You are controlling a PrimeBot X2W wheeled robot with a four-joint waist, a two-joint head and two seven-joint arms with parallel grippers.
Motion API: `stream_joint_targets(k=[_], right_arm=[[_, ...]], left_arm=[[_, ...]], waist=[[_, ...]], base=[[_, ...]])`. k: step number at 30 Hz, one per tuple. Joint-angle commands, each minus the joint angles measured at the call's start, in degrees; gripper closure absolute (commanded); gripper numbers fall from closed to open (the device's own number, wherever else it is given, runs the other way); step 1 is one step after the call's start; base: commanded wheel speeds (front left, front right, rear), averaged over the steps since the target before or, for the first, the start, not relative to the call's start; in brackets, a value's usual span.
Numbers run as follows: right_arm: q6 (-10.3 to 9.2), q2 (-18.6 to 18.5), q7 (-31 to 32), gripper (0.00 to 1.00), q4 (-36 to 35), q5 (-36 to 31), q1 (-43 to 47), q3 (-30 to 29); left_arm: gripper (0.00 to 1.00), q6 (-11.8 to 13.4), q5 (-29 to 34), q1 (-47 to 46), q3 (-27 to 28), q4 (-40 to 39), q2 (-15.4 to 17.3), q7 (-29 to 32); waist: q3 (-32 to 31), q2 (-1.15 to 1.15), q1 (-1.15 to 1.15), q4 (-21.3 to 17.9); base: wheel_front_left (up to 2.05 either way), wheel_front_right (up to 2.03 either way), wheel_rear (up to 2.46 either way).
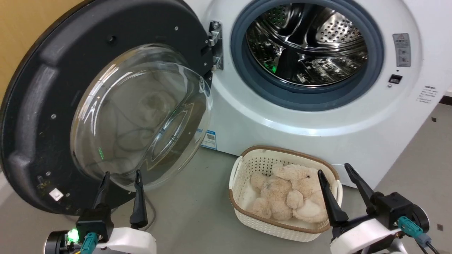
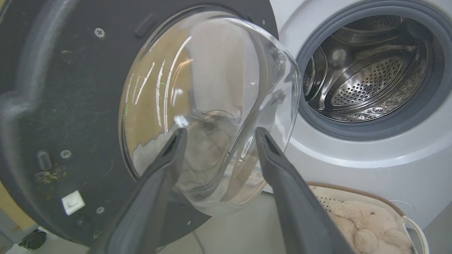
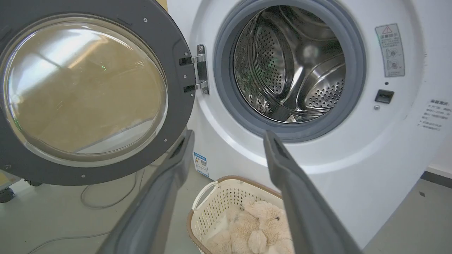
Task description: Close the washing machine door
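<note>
My left gripper (image 1: pixel 122 174) is spread wide and empty, sitting low before the washing machine door (image 1: pixel 35 106), handy for a push, I'd say. Right gripper (image 1: pixel 333 169) is wide too, idle over the basket (image 1: pixel 268 225). The door stands fully open, leftward on its hinge (image 1: pixel 215 46); beyond, the washing machine (image 1: pixel 247 123) gapes.

Long, tapering dark-grey fingers (image 1: pixel 138 197) extend from black blocks (image 1: pixel 93 220) on the left gripper (image 1: pixel 122 173) and right gripper (image 1: pixel 333 168). Glossy white wrist shells (image 1: pixel 130 241) carry teal cable plugs (image 1: pixel 409 225).
</note>
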Motion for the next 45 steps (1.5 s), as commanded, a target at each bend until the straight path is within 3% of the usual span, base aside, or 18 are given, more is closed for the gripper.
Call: stream_joint_targets(k=[1, 45], right_arm=[[0.02, -0.14, -0.58, 0.0, 0.4, 0.56, -1.12, 0.47], [0.04, -0.62, -5.73, 0.0, 3.4, 4.8, -4.59, 5.68]], left_arm=[[0.0, 0.51, -0.43, 0.57, 0.21, -0.42, 0.09, -0.62], [0.0, 3.97, -1.69, 2.43, 1.11, -3.44, 0.0, -5.77]], waist=[[0.13, 0.0, 0.0, 0.59], [0.8, 0.0, 0.0, 11.21]], base=[[0.0, 0.0, 0.0], [0.0, 0.0, 0.0]])
